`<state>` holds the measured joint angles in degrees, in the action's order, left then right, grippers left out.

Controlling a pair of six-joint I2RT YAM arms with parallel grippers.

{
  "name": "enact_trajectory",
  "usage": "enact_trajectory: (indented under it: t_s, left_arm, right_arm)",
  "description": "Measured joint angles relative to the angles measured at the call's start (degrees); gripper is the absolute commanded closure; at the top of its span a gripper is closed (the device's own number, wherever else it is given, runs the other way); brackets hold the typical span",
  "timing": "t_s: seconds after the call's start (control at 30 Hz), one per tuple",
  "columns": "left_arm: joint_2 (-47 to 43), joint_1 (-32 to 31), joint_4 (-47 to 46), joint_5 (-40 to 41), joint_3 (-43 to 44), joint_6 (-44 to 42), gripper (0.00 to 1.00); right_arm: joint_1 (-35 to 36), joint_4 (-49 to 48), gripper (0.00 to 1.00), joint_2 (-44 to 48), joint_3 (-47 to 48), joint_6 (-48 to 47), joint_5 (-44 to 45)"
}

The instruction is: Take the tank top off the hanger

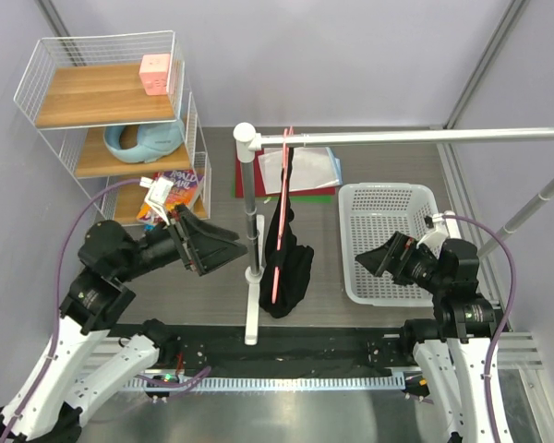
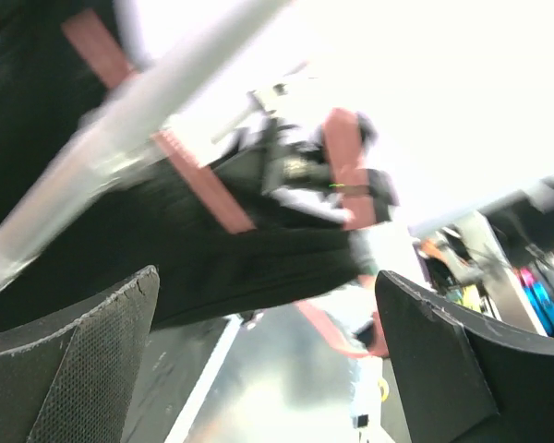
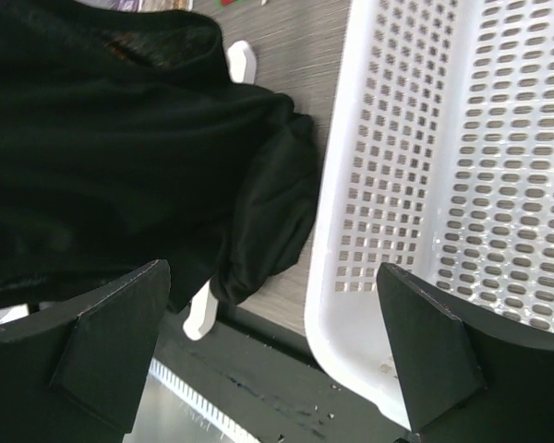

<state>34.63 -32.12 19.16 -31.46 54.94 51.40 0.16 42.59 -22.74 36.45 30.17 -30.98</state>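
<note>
- The rail [image 1: 406,137] runs across the table [image 1: 203,295] on a white pole.
- A white basket [image 1: 348,242] sits right of the pole.
- The tank top [image 1: 295,266] hangs on the hanger, just beside the pole.
- The pink hanger [image 1: 278,242] hooks over the rail.
- The left gripper [image 1: 226,249], jaws spread wide and empty, hovers left of the pole.
- The right gripper [image 1: 362,263], also spread and empty, hovers at the basket's left edge, near the top.
</note>
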Motion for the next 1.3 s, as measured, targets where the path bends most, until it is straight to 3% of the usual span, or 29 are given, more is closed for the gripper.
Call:
enact_trajectory:
  t_s: [0.17, 0.37, 0.63, 1.07, 1.27, 1.3]
  left_arm:
    - [3.3, -0.3, -5.9, -6.3, 6.9, 0.5, 0.12]
    - [14.1, -6.3, -8.9, -7.7, 14.0, 0.0, 0.24]
    - [22.1, -15.3, -2.4, 1.6, 17.9, -7.0, 0.35]
    - [22.4, -19.2, -0.8, 11.0, 19.1, -9.6, 0.62]
    - [22.3, -20.4, -1.0, 12.0, 19.1, -8.9, 0.88]
    - [22.3, -20.5, -0.9, 12.2, 19.1, -8.5, 0.97]
  right_arm:
    - [0.0, -0.6, 0.0, 0.0, 0.0, -0.5, -4.0]
    - [0.0, -1.8, 0.0, 0.0, 0.0, -0.9, -6.4]
    - [0.0, -2.0, 0.0, 1.7, 0.1, -0.7, -8.2]
    - [0.0, -2.9, 0.0, 4.3, 3.0, 2.2, -11.3]
    - [0.0, -7.6, 0.0, 2.4, 6.9, 5.8, -16.6]
    - [0.0, -8.0, 0.0, 1.3, 8.3, 6.0, -17.2]
